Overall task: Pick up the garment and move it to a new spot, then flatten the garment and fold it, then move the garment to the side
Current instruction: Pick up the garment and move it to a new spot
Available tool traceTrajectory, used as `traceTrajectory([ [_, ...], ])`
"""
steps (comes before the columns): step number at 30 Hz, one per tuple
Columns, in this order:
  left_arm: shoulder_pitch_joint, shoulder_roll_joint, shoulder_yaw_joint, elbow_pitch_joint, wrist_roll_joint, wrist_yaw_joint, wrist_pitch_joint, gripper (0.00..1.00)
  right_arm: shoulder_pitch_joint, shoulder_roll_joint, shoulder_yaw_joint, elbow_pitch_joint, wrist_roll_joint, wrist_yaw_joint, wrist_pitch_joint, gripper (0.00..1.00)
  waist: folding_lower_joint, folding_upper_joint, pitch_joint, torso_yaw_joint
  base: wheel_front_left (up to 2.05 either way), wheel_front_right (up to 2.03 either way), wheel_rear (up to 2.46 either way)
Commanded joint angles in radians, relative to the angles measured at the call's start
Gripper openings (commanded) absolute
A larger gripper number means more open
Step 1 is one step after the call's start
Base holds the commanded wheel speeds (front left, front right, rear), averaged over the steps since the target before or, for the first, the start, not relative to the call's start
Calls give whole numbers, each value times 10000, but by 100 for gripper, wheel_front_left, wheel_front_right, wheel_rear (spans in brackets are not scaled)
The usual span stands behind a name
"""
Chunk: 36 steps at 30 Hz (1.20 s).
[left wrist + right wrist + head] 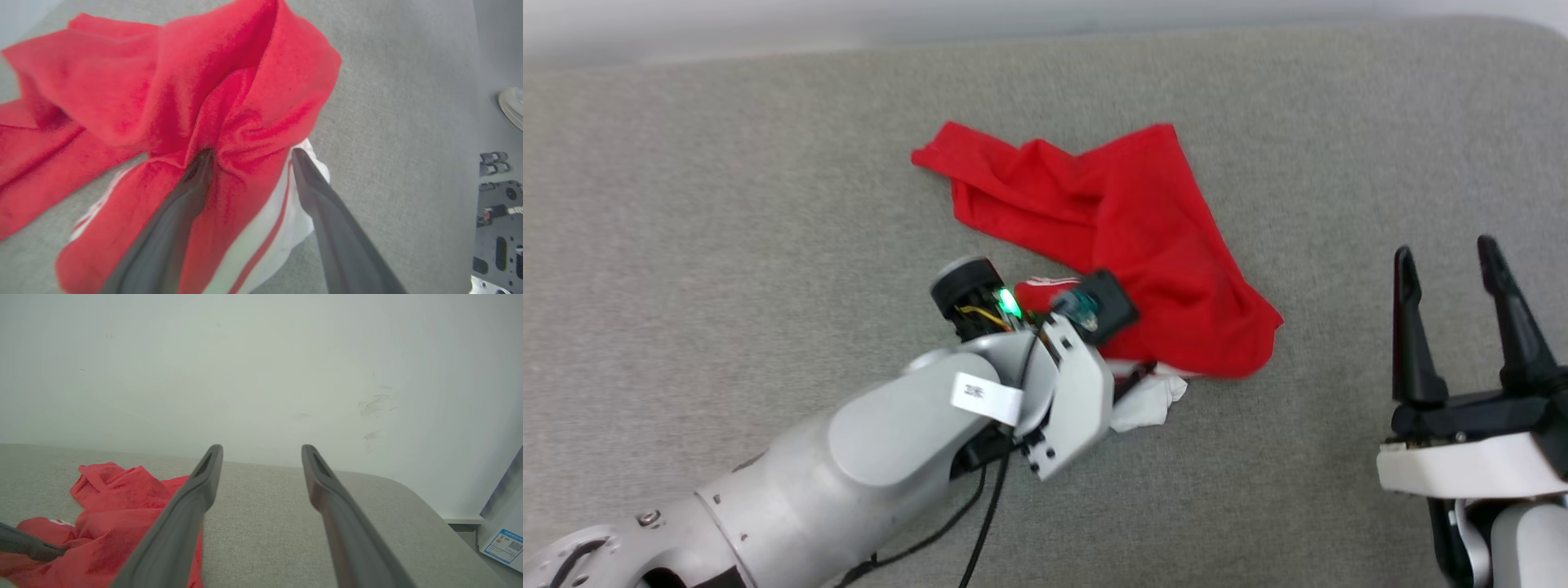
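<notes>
The garment [1143, 220] is lying crumpled; the left gripper [249, 157], per its wrist view, is straddling a fold, spread wide; the right gripper [1445, 249] is gaping at the garment's four o'clock.

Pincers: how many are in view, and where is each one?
2. The left pincer is open, astride a raised fold of the red shirt. The right pincer is open over the grey cushion, to the shirt's right and clear of it.

Thin matt cloth of the garment [1152, 237] on rough woven grey upholstery [727, 204]
</notes>
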Motion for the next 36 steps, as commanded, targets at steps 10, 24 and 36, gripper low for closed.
traceTrajectory([
  [10,986,363,1326,6,75,1512,-3053,100,943,30,12,690,25,-9,-24,100,0,0,-1450,683,0,0,0],
  [24,3644,1880,3528,-1329,406,4594,-4937,100,1755,28,-43,1215,271,-10,-24,100,0,0,-2482,1300,0,0,0],
  [36,7328,1252,7210,-3355,2949,5722,-4959,100,2032,28,0,1511,532,-10,-24,100,0,0,-2908,1534,0,0,0],
])
